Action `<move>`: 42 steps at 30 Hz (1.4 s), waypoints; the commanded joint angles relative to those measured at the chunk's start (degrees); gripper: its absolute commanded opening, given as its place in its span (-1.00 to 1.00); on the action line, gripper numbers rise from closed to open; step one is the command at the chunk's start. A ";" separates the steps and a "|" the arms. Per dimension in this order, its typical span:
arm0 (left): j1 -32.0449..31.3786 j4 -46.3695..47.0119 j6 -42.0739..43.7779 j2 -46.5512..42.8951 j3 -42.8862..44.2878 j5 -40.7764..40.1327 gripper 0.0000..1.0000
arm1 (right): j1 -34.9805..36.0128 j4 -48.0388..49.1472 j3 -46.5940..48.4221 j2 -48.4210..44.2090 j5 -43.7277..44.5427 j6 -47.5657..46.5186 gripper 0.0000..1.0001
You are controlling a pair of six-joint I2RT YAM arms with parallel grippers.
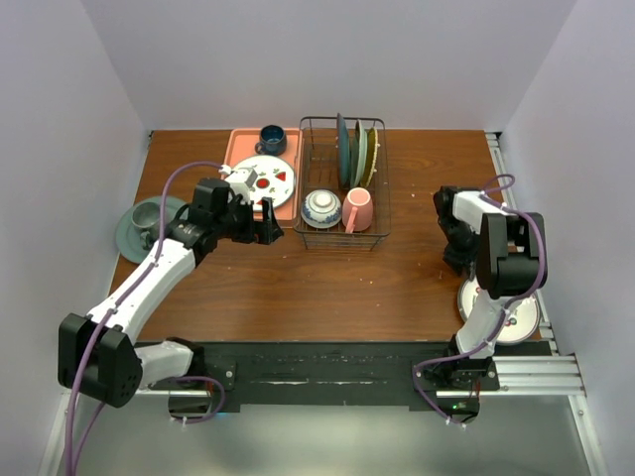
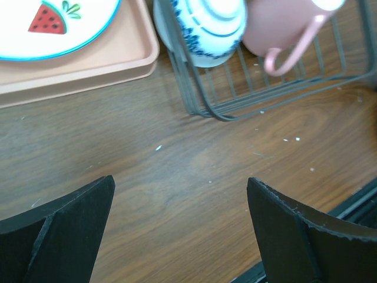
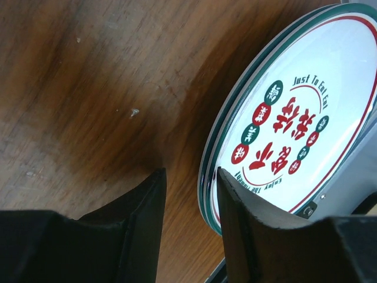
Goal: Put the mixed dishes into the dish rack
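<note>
Asked: Fingers of the right gripper (image 3: pixel 189 180) fill the foreground of the wrist view; what is held between them?

Answered: Nothing is seen to be clamped yet. The jaws are set partly open and narrow, with the rim of the white plate with red marks (image 3: pixel 294 124) standing between them. One finger is laid over the plate's face, and a strip of bare wood is seen between the other finger and the rim.

Asked: How is that plate expected to handle?

Answered: It is judged stiff, glazed and slippery, fairly light, and liable to chip if dropped. The rim is judged the place to be taken, pinched well in from the edge, since a flat plate would swing from a shallow hold. A second rim seems to be stacked under it; that cannot be settled.

Asked: And the left gripper (image 2: pixel 179 183)?

Answered: It is spread wide and nothing is held; only table (image 2: pixel 194 159) is seen beneath it. The dish rack (image 1: pixel 339 241) is found just ahead and to its right, the pink tray (image 2: pixel 88 71) ahead and to its left. From the right gripper the rack is well apart, toward the other arm.

Asked: What is counted?

Answered: Inside the rack three upright plates (image 1: pixel 357 149), one patterned bowl (image 1: pixel 320 208) and one pink mug (image 1: pixel 358 210) are counted. On the tray one fruit-marked plate (image 1: pixel 263 180) and one dark mug (image 1: pixel 270 139) are counted. Behind the left gripper, past its wrist, one grey-green cup (image 1: pixel 149 216) is seen on a saucer (image 1: pixel 124 236).
</note>
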 commanded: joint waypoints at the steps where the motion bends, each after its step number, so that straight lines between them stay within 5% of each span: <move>1: -0.11 -1.40 0.39 1.08 3.17 -5.06 1.00 | -0.08 -1.21 1.47 -0.85 0.74 -1.94 -0.17; 16: -0.02 -1.84 0.04 -0.67 2.91 -8.58 1.00 | -0.08 0.64 -3.10 1.61 -1.19 -4.31 -0.40; 22: -0.02 -2.10 0.04 -1.82 2.29 -9.29 1.00 | -0.16 0.90 -2.58 1.44 -1.45 -4.93 -1.00; 30: -0.02 -1.67 -0.48 -2.26 1.67 -9.20 1.00 | 2.11 1.52 4.36 3.45 -6.10 -5.37 -1.00; 42: -0.02 -2.72 -1.36 -3.92 1.68 -9.64 1.00 | 13.63 4.66 28.97 16.29 -11.91 -6.06 -1.00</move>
